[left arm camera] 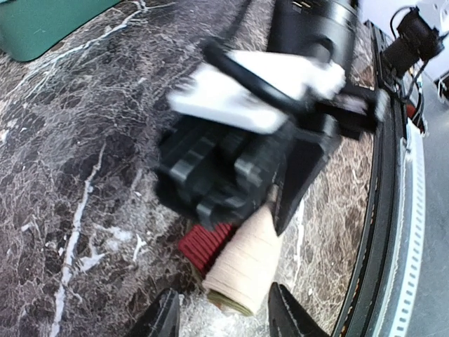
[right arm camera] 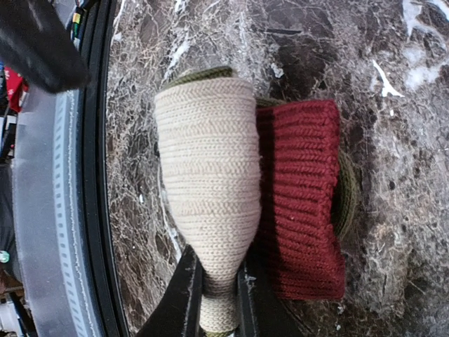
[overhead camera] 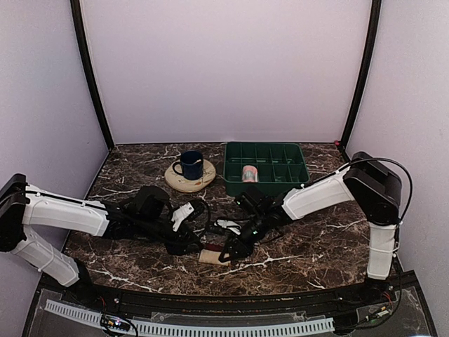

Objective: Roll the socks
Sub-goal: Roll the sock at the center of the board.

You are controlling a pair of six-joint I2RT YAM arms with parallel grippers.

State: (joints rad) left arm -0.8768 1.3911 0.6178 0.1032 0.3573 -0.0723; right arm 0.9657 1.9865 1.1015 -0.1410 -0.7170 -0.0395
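Note:
A cream sock (right arm camera: 207, 182) lies as a thick roll on the marble table, with a red ribbed cuff (right arm camera: 302, 196) beside it and an olive edge beneath. My right gripper (right arm camera: 219, 309) is shut on the narrow end of the cream sock. In the left wrist view, my left gripper (left arm camera: 224, 319) is open, its fingertips (left arm camera: 165, 319) either side of the cream roll's free end (left arm camera: 242, 270). The red cuff (left arm camera: 205, 246) shows there beside it. In the top view, both grippers meet at the socks (overhead camera: 210, 256) near the table's front edge.
A green compartment tray (overhead camera: 266, 145) stands at the back and holds a rolled sock (overhead camera: 249, 173). A blue mug (overhead camera: 191, 165) sits on a round wooden coaster (overhead camera: 203, 182) to its left. The black front rail (overhead camera: 231, 298) runs just in front of the socks.

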